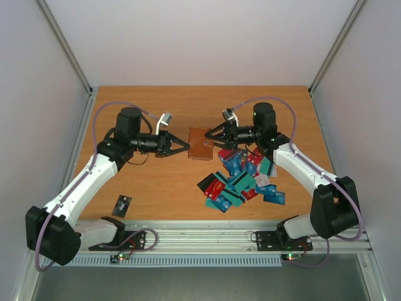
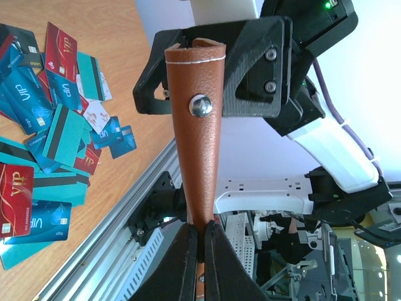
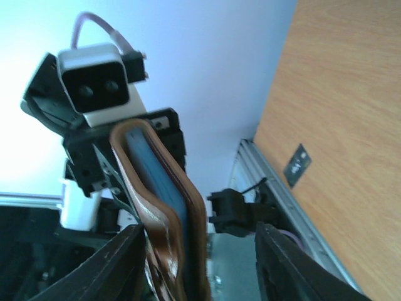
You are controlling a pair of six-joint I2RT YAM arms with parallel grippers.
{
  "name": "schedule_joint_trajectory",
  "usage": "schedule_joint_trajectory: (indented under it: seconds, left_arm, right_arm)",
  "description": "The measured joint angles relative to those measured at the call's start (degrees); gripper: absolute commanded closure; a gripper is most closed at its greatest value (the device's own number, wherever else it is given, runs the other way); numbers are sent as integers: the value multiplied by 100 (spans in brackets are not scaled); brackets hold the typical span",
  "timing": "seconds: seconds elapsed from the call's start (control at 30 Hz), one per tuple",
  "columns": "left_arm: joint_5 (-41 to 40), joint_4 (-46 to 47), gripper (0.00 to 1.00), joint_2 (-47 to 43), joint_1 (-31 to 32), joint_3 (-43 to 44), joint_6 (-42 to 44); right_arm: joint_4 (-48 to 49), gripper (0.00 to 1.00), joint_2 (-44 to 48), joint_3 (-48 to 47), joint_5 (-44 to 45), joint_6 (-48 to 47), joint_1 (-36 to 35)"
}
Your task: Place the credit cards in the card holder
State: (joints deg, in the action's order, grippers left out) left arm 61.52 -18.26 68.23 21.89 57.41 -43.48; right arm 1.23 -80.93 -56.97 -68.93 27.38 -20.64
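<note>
The brown card holder (image 1: 201, 143) hangs in the air at mid-table, between my two grippers. My left gripper (image 1: 186, 148) is shut on its near edge; the left wrist view shows the leather (image 2: 197, 157) pinched in that gripper (image 2: 202, 231). My right gripper (image 1: 212, 139) is open around the opposite end. In the right wrist view the holder (image 3: 169, 213) lies against the left finger of this gripper (image 3: 197, 231), with a gap to the right finger. A blue card (image 3: 156, 169) sits inside the holder. The credit cards (image 1: 241, 179) lie piled on the table under the right arm (image 2: 56, 125).
A lone black card (image 1: 122, 204) lies near the front left edge of the table and also shows in the right wrist view (image 3: 296, 164). A metal rail (image 1: 200, 229) runs along the front edge. White walls enclose the wooden table (image 1: 156, 106).
</note>
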Motion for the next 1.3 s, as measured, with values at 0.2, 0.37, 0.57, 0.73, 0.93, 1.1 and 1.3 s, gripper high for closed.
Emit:
schedule_joint_trajectory:
  seconds: [0.2, 0.37, 0.57, 0.73, 0.93, 1.1, 1.3]
  left_arm:
    - [96, 87, 100, -2, 20, -15, -111]
    - [87, 122, 100, -2, 31, -48, -120]
    - [79, 144, 76, -2, 33, -63, -177]
    - [-52, 245, 42, -2, 37, -85, -197]
    - [-142, 393, 42, -2, 37, -96, -282]
    - [-136, 702, 44, 0, 37, -133, -452]
    - [-111, 1071, 54, 92, 186, -151, -667]
  right_arm:
    - [1882, 76, -192, 275, -136, 1331, -17]
    - [2916, 89, -330, 461, -260, 2105, -20]
    - [3311, 99, -326, 520, -313, 2428, -7]
    - [3134, 99, -190, 540, -328, 2396, -24]
    - [2402, 99, 199, 511, -332, 1902, -26]
    - [1989, 99, 286, 450, -321, 1572, -26]
    - [1698, 99, 286, 378, -282, 1392, -26]
